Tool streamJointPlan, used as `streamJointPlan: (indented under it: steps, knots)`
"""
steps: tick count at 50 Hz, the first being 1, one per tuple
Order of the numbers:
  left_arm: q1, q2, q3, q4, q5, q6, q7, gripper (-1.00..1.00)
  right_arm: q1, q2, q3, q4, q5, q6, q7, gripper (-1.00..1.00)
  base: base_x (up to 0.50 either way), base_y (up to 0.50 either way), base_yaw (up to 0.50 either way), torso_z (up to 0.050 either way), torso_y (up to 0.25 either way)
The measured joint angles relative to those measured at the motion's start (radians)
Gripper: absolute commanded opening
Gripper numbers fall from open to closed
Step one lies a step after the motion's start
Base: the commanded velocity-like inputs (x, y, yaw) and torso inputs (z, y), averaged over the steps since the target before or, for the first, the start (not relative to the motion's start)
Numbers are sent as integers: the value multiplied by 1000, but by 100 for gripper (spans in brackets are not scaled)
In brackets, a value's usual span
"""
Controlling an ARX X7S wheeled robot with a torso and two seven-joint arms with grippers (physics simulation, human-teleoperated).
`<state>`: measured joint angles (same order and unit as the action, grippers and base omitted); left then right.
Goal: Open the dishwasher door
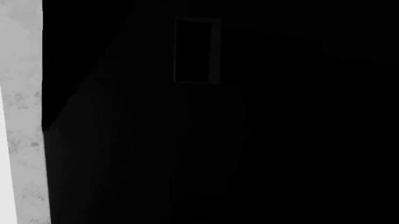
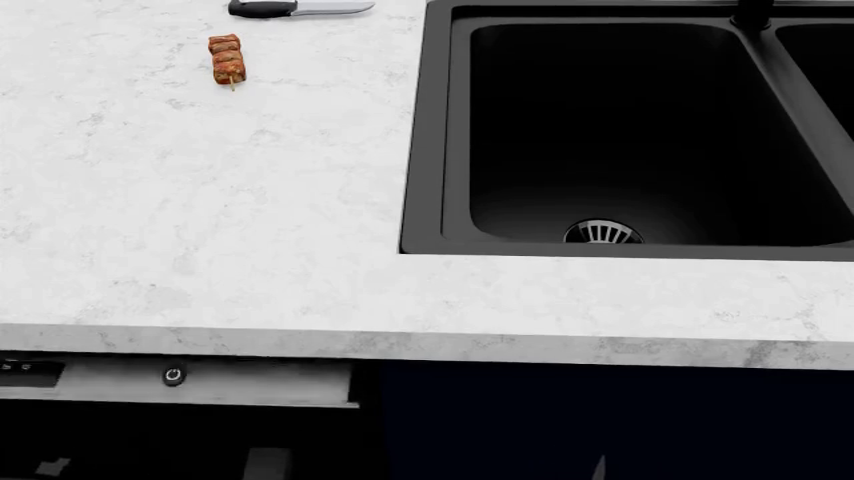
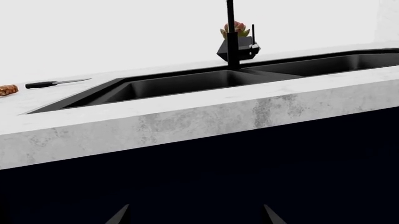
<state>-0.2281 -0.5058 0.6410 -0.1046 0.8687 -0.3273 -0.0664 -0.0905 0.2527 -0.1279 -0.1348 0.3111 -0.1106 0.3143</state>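
Your head view is mostly white marble countertop (image 2: 200,200), with the black sink (image 2: 434,150) set into its right half, drain (image 2: 603,232) at the basin floor. Below the counter's front lip on the left sits the dishwasher door (image 2: 240,383): only its pale grey top edge shows clearly, with the small round button (image 2: 172,376) about midway along it. The black panel under that edge is lost in shadow, so you can't read the handle from here. To the door's right is a dark navy cabinet front (image 2: 601,420).

Right gripper (image 3: 193,217): you see just two dark fingertips (image 3: 118,215) poking into the right wrist view, set well apart, nothing between them, so it's spread wide and empty. It faces the navy front under the sink, below the counter lip, with the faucet (image 3: 231,32) and a small potted plant (image 3: 237,39) behind. The door is off to that gripper's left, not in its view.

Left gripper: left wrist view is nearly all black with a pale strip (image 1: 22,112) at one side; probably counter edge, but can't confirm. No fingers visible there.

Far back left on the counter: a knife (image 2: 296,9) and a meat skewer (image 2: 226,59), near each other, not touching.
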Motion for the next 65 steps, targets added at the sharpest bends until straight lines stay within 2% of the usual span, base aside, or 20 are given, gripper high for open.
streamJointPlan:
  steps: [16,44,65]
  knots:
    - [209,-61,-28,232,13,-96,33,-100,-15,10,18,-12,19,-14,11,100,0,0,-1,0,0]
    - [609,-130,-55,444,-10,-152,-128,-100,-6,23,3,-45,20,8,28,100,0,0,-1,0,0]
    - [853,-159,-26,475,-28,-173,-237,-100,-16,37,-7,-87,14,27,47,100,0,-1,-1,0,0]
